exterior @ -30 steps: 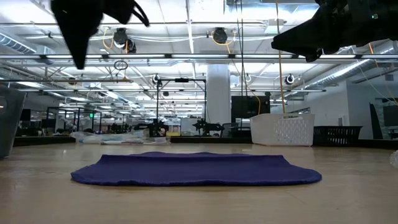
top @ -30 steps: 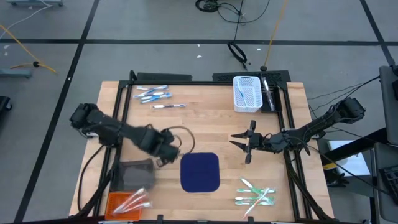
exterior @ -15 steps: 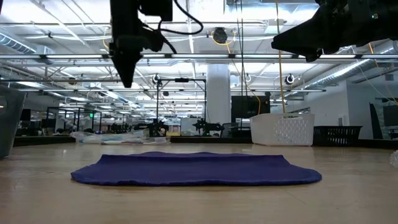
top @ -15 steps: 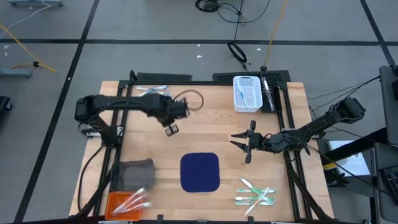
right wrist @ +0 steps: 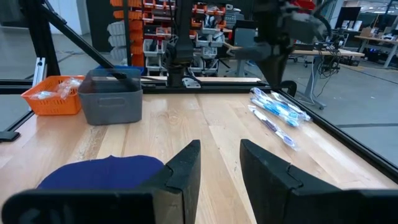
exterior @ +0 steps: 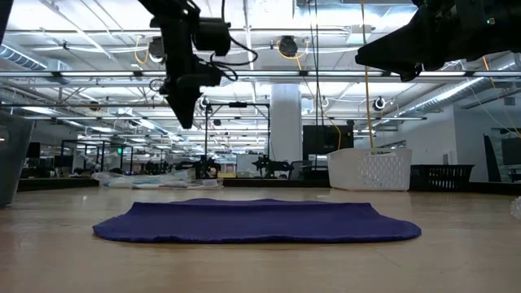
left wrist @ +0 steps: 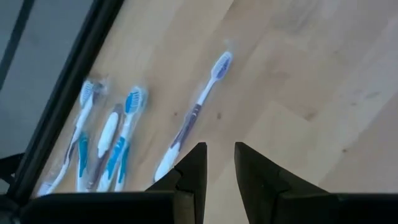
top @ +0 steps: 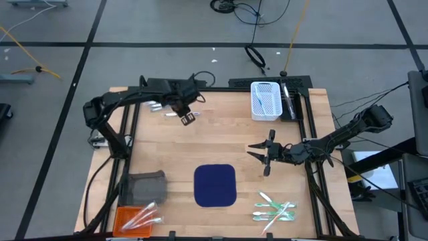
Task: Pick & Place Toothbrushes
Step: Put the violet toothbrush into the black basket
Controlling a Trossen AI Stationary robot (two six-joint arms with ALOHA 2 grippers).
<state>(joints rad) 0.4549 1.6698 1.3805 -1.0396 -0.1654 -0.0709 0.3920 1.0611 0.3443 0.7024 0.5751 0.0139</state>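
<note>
Blue-and-white toothbrushes (top: 159, 105) lie flat on the wood near the table's far left corner. In the left wrist view one single brush (left wrist: 193, 115) lies apart from a cluster (left wrist: 106, 140). My left gripper (top: 187, 118) hovers just to their right, above the table (exterior: 186, 114), fingers pointing down with a narrow gap (left wrist: 217, 165), holding nothing. My right gripper (top: 254, 152) waits open and empty right of the navy mat (top: 215, 185). Green-and-white toothbrushes (top: 274, 209) lie near the near right corner.
A white basket (top: 265, 100) stands at the far edge. A grey bin (top: 144, 187) and an orange bin (top: 137, 217) holding more brushes sit at the near left. A black frame rail (top: 134, 107) runs beside the blue brushes. Bare wood lies between the mat and the far edge.
My left gripper has swung from beside the grey bin, near the mat's left side, toward the table's far edge and now hangs next to the blue-and-white toothbrushes, having turned on the way. Nothing on the table has shifted.
</note>
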